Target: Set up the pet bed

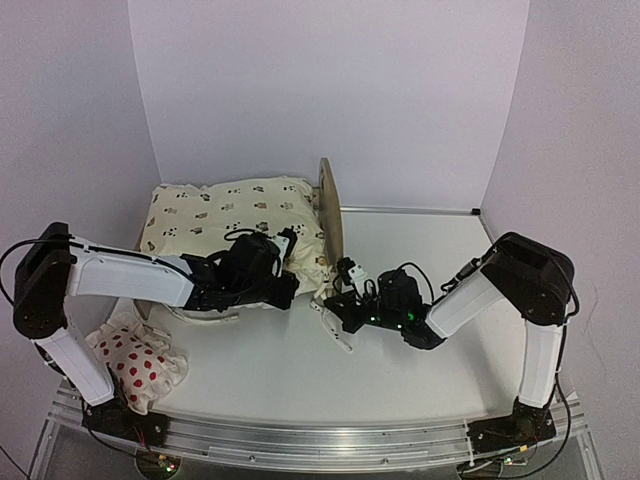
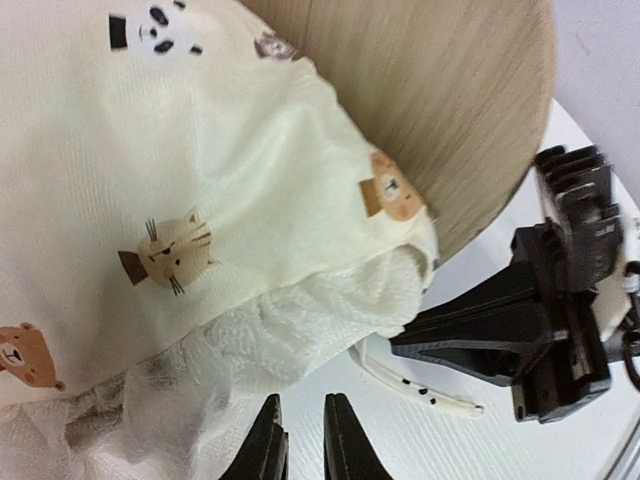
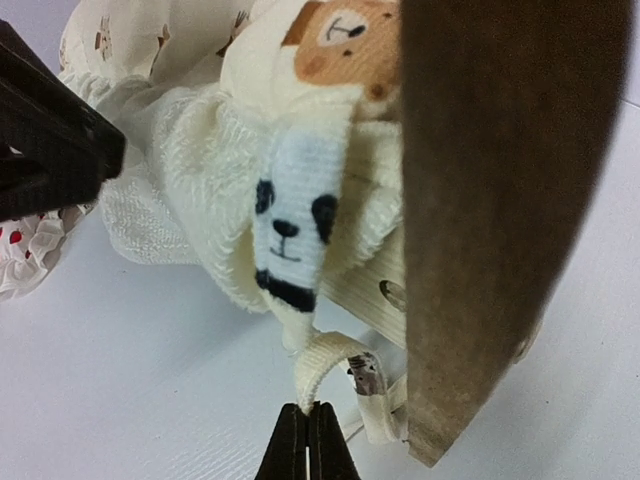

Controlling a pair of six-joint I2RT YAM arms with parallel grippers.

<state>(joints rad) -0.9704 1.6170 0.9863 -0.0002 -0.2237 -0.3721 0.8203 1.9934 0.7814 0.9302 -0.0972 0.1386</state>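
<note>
The pet bed's light-wood headboard (image 1: 330, 212) stands upright, and the cream animal-print cushion (image 1: 230, 215) lies on the frame to its left. My right gripper (image 3: 308, 440) is shut on a cream tie (image 3: 330, 368) that hangs from the cushion's corner beside the headboard (image 3: 500, 200). My left gripper (image 2: 305, 440) hovers just off the cushion's fluffy edge (image 2: 300, 320). Its fingers stand a narrow gap apart with only table showing between them. In the top view the left gripper (image 1: 293, 288) and the right gripper (image 1: 335, 308) sit close together at the cushion's near right corner.
A small white pillow with red spots (image 1: 135, 362) lies near the left arm's base. A loose tie strip (image 2: 420, 385) rests on the table under the right gripper's black fingers (image 2: 470, 335). White walls close in the back and both sides.
</note>
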